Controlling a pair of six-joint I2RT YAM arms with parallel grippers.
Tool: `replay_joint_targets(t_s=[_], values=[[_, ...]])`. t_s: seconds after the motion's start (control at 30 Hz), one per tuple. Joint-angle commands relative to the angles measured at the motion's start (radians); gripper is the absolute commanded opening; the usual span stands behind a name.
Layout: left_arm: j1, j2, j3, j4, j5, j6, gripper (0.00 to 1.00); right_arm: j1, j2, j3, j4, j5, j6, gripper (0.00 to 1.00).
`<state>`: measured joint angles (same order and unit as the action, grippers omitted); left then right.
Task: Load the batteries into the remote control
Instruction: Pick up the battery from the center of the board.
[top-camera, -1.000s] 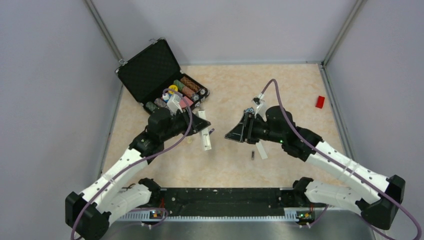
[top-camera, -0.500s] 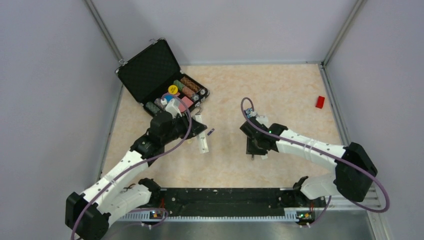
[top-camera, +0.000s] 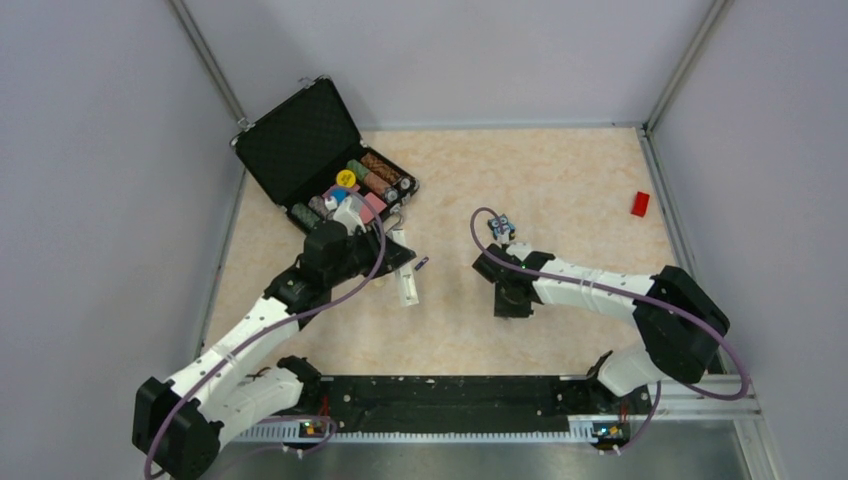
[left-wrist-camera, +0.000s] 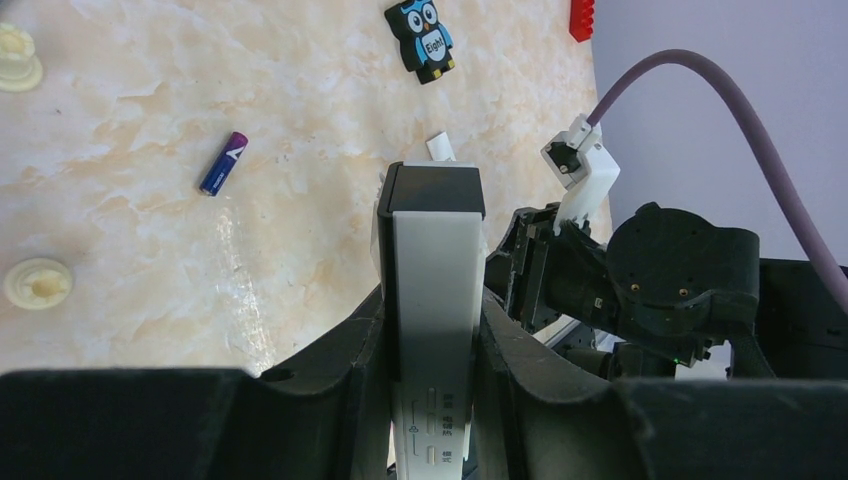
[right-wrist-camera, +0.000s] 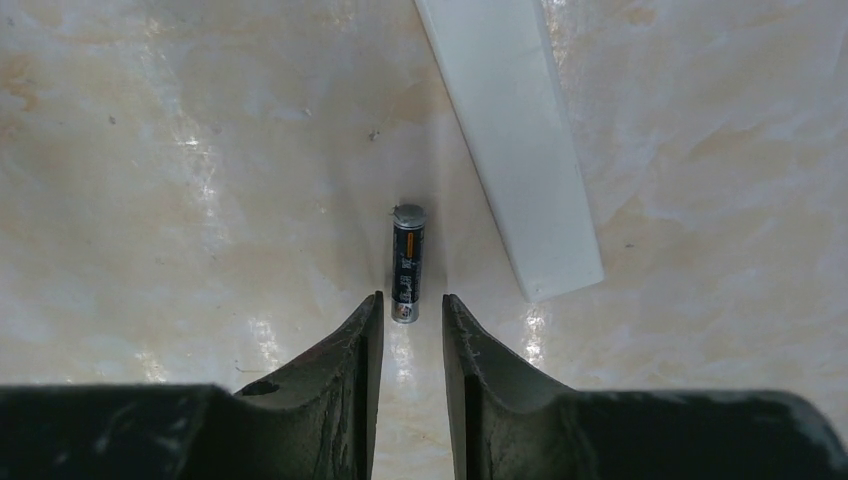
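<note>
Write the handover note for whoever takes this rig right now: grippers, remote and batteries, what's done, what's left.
Left gripper: shut on the remote control.
Right gripper: open, fingertips astride the near end of one battery, which lies on the table beside a white strip.
Second battery: loose on the table, left of the remote's tip in the left wrist view.
Done: remote gripped.
Left: grasp each battery and load both; neither is in yet.
</note>
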<state>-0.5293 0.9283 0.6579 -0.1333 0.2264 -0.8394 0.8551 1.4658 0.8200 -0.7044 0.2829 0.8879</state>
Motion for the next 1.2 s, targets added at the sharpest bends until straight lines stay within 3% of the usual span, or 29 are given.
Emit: replay_joint_targets(t_s=[0.0,0.4,0.53,1.0,1.17], values=[[0.009,0.007,0.012,0.077,0.031,-0.011,0.0,0.005,0.01,-0.035,0.076,0.004,0.024,0.27],[0.02,0.036,-0.001,0.097,0.057,-0.028,0.0,-0.019,0.026,-0.052,0.106,0.03,0.002,0.15],[0.023,0.05,0.001,0.104,0.063,-0.025,0.0,-0.022,0.013,-0.063,0.156,0.002,-0.047,0.0],[0.043,0.165,0.103,0.163,0.104,0.028,0.0,0.006,-0.383,-0.112,0.504,-0.273,-0.474,0.0],[0.051,0.22,0.164,0.195,0.133,0.062,0.0,0.048,-0.503,-0.116,0.619,-0.303,-0.568,0.0]])
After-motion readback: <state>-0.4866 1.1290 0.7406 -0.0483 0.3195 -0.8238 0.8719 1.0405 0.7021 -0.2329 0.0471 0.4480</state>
